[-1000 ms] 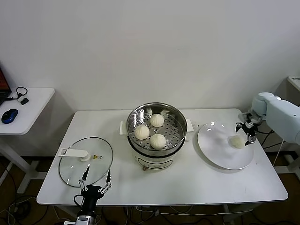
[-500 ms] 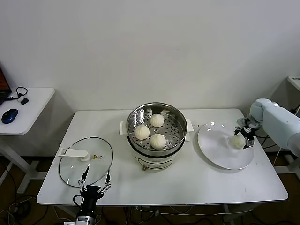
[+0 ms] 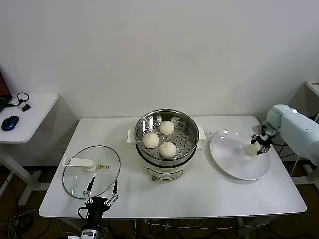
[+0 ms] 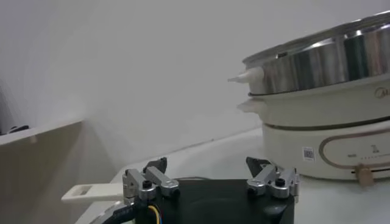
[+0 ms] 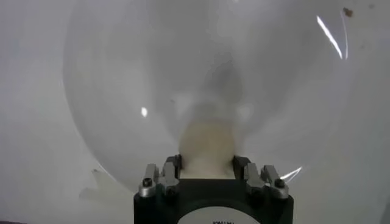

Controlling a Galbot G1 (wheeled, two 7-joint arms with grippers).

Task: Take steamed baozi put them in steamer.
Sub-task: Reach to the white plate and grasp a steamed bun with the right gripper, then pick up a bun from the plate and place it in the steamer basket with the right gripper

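A: Lifting the last baozi (image 3: 253,148) is the step in hand. The right end effector (image 3: 258,144) is closed around it, a finger seen pressed against each side in the right wrist view, over the far right part of the white plate (image 3: 234,164).

B: How is the lift judged best carried out?

A: The bun should be raised straight up until the plate rim is cleared. The dough is soft, so the grip should not be tightened further. The bun is then to be carried across to the steamer (image 3: 167,137) and lowered onto a bare patch of the perforated tray, since three buns (image 3: 151,140) already lie there close together.

B: What is to be guarded against?

A: The steel wall of the steamer is likely to be struck if the approach is made low. A descent from above is advised.

B: And the other arm?

A: The left end effector (image 3: 101,194) is parked at the near edge of the surface (image 3: 209,194), fingers spread and nothing held, just by the glass lid (image 3: 91,171).

B: The room?

A: A plain white wall is seen behind. A side table (image 3: 35,112) with a blue mouse (image 3: 10,123) stands to the left.
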